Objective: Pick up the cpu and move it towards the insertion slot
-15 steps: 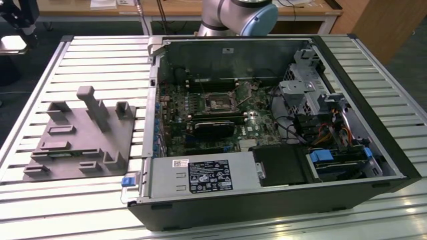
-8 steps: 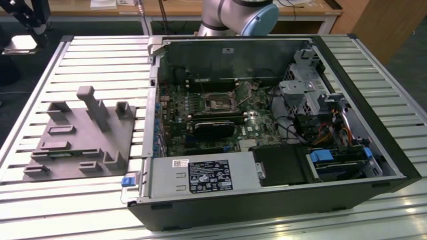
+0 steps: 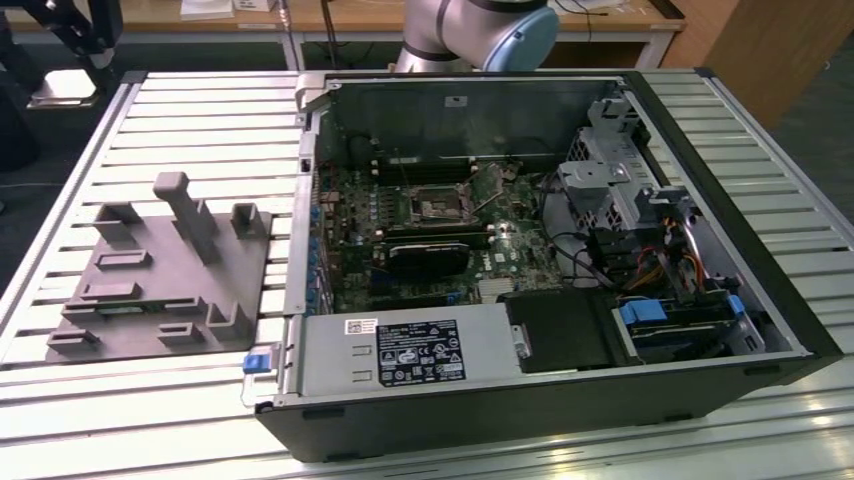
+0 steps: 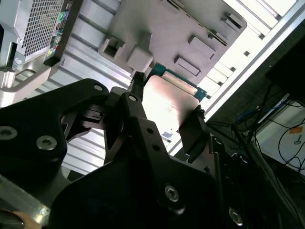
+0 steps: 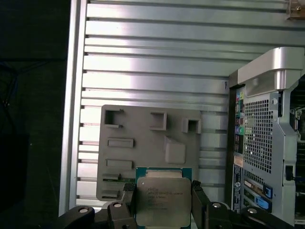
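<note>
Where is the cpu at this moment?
In the first wrist view the cpu is clamped in the pincer, held over one edge of the grey fixture plate, which lies beside the computer case.

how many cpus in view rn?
1: the cpu, clamped in the gripper above the grey fixture plate. The insertion slot looks empty; the case could hide others.

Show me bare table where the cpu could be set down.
In the exterior view, the slatted table is bare behind the grey fixture plate and in a strip before it. The computer case is crowded inside. The tool grips the cpu.
</note>
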Controlling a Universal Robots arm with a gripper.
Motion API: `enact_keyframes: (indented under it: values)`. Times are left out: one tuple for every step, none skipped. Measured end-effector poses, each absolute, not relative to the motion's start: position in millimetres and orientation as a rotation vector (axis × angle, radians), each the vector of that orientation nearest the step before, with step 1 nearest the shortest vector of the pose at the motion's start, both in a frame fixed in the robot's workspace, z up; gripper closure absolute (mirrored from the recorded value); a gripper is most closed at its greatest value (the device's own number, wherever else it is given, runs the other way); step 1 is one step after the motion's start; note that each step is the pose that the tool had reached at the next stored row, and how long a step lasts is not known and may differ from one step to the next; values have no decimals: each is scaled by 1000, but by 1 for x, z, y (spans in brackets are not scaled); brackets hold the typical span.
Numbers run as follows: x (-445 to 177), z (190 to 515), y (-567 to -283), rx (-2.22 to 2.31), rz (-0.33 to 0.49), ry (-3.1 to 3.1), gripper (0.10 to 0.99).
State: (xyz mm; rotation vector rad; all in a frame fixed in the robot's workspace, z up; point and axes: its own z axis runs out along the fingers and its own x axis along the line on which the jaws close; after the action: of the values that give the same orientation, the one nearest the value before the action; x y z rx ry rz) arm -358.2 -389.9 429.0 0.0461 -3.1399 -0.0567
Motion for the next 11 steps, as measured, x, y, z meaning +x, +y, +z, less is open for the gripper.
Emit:
enact_keyframes:
  values:
    - [-356, 429, -390, 46, -57, -3140, 541]
    - [-354, 429, -390, 46, -57, -3140, 541]
    - [-353, 429, -390, 46, -57, -3140, 541]
    - [-351, 429, -389, 46, -57, -3140, 541]
    - [-349, 429, -389, 46, -57, -3140, 541]
    - [-347, 429, -389, 46, -57, -3140, 541]
    - [-345, 429, -389, 46, -57, -3140, 541]
    - [-343, 429, -389, 46, -56, -3140, 541]
    - [-341, 429, -389, 46, -57, -3140, 541]
    - [-339, 429, -389, 46, -57, -3140, 541]
    - [-336, 429, -389, 46, -57, -3140, 541]
